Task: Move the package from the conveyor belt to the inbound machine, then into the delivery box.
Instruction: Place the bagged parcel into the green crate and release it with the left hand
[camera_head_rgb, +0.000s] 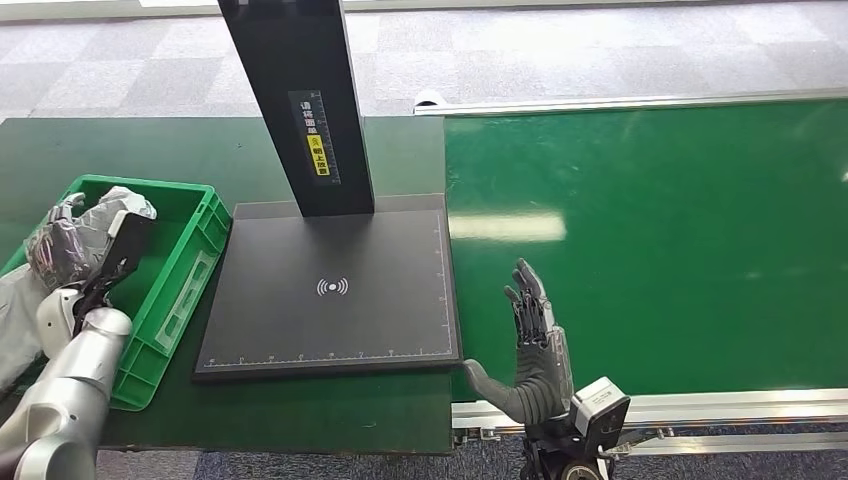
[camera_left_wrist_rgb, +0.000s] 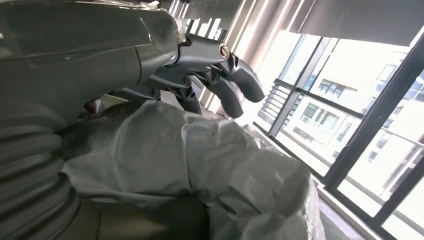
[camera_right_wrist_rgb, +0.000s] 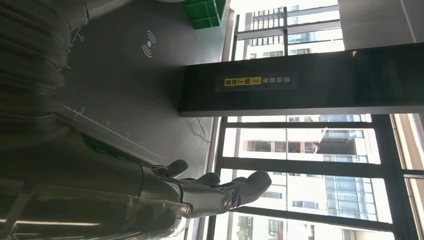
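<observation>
The package (camera_head_rgb: 112, 207), a crumpled grey-white plastic bag, is inside the green delivery box (camera_head_rgb: 178, 268) at the left. My left hand (camera_head_rgb: 72, 243) is over it there. In the left wrist view the package (camera_left_wrist_rgb: 200, 165) lies against the palm, with the fingers (camera_left_wrist_rgb: 227, 85) arched over it and the tips standing off the plastic. My right hand (camera_head_rgb: 535, 345) is upright and open, fingers spread, over the near edge of the green conveyor belt (camera_head_rgb: 650, 240). In the right wrist view the fingers (camera_right_wrist_rgb: 225, 187) hold nothing. The inbound machine's black scan plate (camera_head_rgb: 330, 290) is bare.
The machine's black post (camera_head_rgb: 300, 100) rises from the back of the plate between the box and the belt. The belt's metal rail (camera_head_rgb: 700, 405) runs along the near edge. Grey carpet floor (camera_head_rgb: 600, 50) lies beyond the table.
</observation>
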